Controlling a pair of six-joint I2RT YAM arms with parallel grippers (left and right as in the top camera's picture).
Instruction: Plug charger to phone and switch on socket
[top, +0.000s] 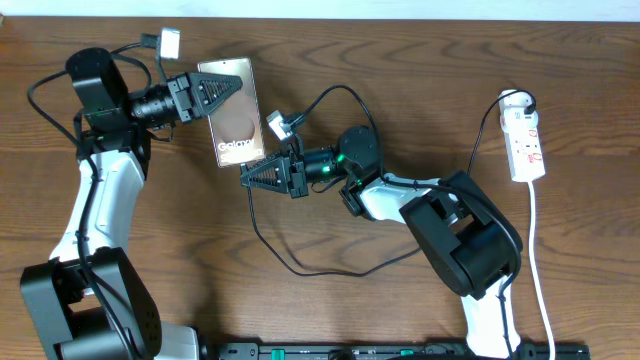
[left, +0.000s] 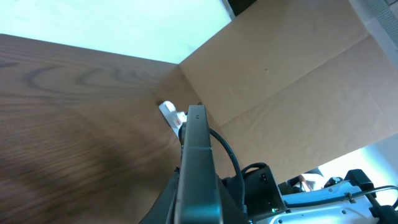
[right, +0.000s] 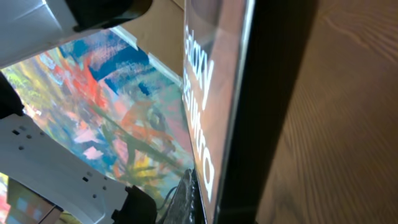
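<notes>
Running far-to-near, long axis of phone

Both arms wear the same livery: glossy white shells on the long links and matte black housings at the joints. The left gripper has 2 black fingers of open triangular lattice, and directly behind that claw sits a ribbed black cylindrical wrist. Off to one side of the claw, a small pale grey camera box trails a thin black cable rearward. The right gripper has the same truss-like black fingers. Behind it a green light glows on the black wrist, and a second camera box rides beside the claw. Further back, a white link meets a bulky black elbow shell. Screws are small but can be made out.
</notes>
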